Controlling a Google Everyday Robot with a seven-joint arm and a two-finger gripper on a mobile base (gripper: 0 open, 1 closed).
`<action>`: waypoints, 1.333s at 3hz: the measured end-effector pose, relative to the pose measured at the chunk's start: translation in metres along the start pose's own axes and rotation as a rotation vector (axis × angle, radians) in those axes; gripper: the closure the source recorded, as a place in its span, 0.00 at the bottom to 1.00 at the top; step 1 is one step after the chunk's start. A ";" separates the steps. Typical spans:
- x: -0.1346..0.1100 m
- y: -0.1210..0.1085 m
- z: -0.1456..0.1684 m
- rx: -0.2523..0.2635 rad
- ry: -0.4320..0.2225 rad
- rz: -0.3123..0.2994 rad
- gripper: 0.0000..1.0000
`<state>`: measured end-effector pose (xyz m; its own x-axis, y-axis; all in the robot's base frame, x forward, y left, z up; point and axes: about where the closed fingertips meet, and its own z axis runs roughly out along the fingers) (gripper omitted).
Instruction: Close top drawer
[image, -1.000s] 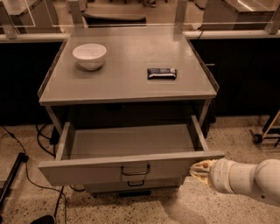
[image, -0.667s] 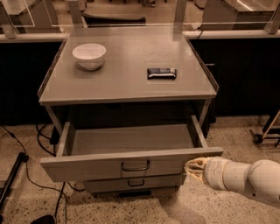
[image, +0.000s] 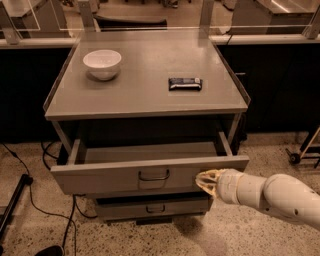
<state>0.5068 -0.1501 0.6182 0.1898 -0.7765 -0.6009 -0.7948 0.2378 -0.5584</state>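
The top drawer is a wide shallow grey drawer, partly pulled out of the cabinet, with a small dark loop handle at the centre of its front panel. Its inside looks empty. My gripper comes in from the lower right on a white arm. Its tan fingertips press against the right part of the drawer's front panel, to the right of the handle.
A narrower grey drawer front sits below the top drawer. On the cabinet top stand a white bowl and a dark wrapped bar. Black cables lie on the speckled floor at left. A wheeled stand is at right.
The top drawer has slid back into the cabinet, with less of its inside showing. My gripper has moved forward and left with the front panel.
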 end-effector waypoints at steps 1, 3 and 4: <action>-0.004 -0.013 0.024 0.011 -0.023 -0.030 1.00; 0.001 -0.053 0.076 0.038 0.010 -0.085 1.00; 0.009 -0.068 0.097 0.041 0.047 -0.092 1.00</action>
<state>0.6184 -0.1167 0.5954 0.2331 -0.8222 -0.5193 -0.7511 0.1870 -0.6331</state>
